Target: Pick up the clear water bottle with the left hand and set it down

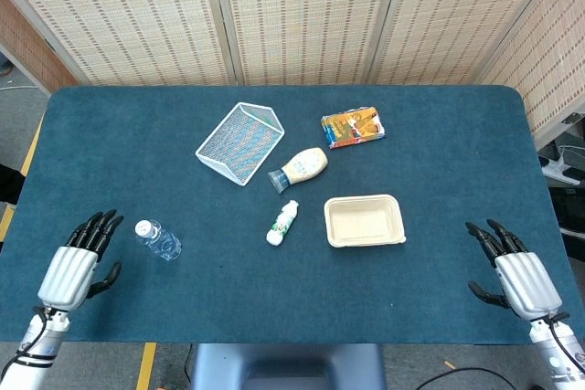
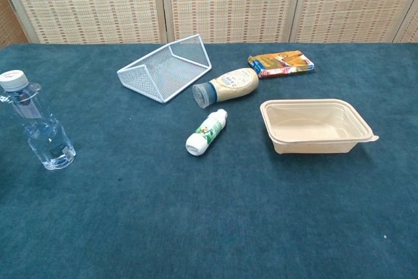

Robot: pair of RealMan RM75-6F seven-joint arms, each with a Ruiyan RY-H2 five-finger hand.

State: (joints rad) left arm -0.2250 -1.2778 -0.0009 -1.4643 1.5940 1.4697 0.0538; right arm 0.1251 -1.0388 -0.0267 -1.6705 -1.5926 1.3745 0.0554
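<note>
The clear water bottle (image 1: 158, 238) with a white cap leans free on the blue table at the front left. In the chest view the bottle (image 2: 39, 125) leans with its cap toward the left and its base on the cloth. My left hand (image 1: 75, 267) is open with fingers apart, to the left of the bottle and clear of it; the chest view does not show it. My right hand (image 1: 516, 276) is open at the front right corner, holding nothing.
A tipped white wire basket (image 1: 239, 142) lies at mid-table. Beside it are a lying mayonnaise bottle (image 1: 302, 168) and a small white bottle (image 1: 282, 223). A beige food container (image 1: 364, 220) and an orange packet (image 1: 353, 126) sit to the right.
</note>
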